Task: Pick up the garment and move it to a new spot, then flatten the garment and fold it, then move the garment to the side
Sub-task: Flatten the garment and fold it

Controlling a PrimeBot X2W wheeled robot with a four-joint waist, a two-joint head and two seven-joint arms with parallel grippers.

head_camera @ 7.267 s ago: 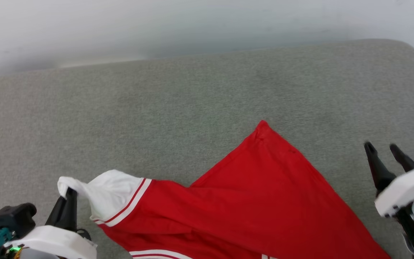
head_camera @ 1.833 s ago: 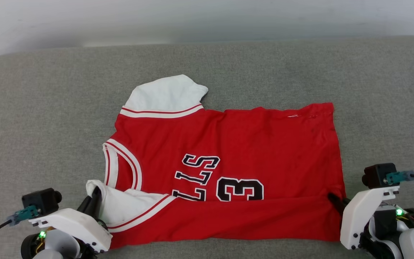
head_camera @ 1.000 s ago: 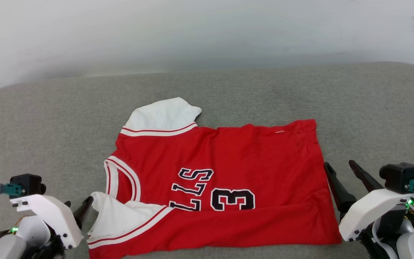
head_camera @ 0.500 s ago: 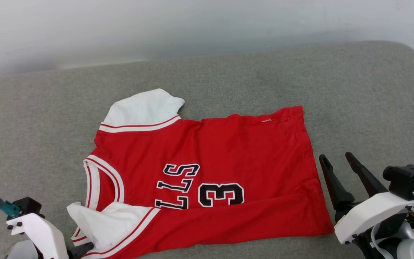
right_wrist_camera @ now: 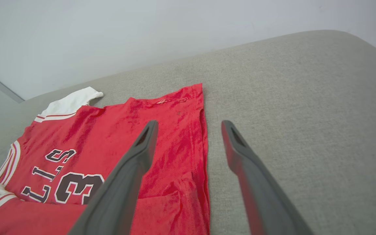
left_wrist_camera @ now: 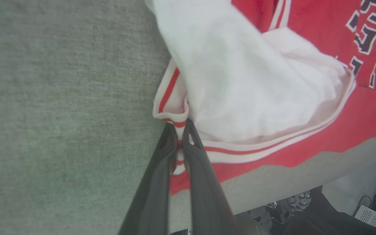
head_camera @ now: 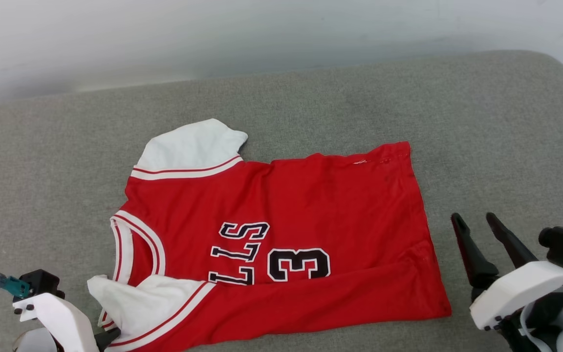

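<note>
A grey fabric surface (head_camera: 482, 112) runs up to a pale wall (head_camera: 262, 34). The garment (head_camera: 311, 205) lies on it, mostly flat, with the letters and "3" facing up. Its near edge is folded over itself, with the collar to the left and the hem to the right. The left pincer (left_wrist_camera: 179, 129) is pressed together on the striped trim of the near white sleeve (left_wrist_camera: 240, 81). The right pincer (head_camera: 473, 218) is spread, just beside the hem.
</note>
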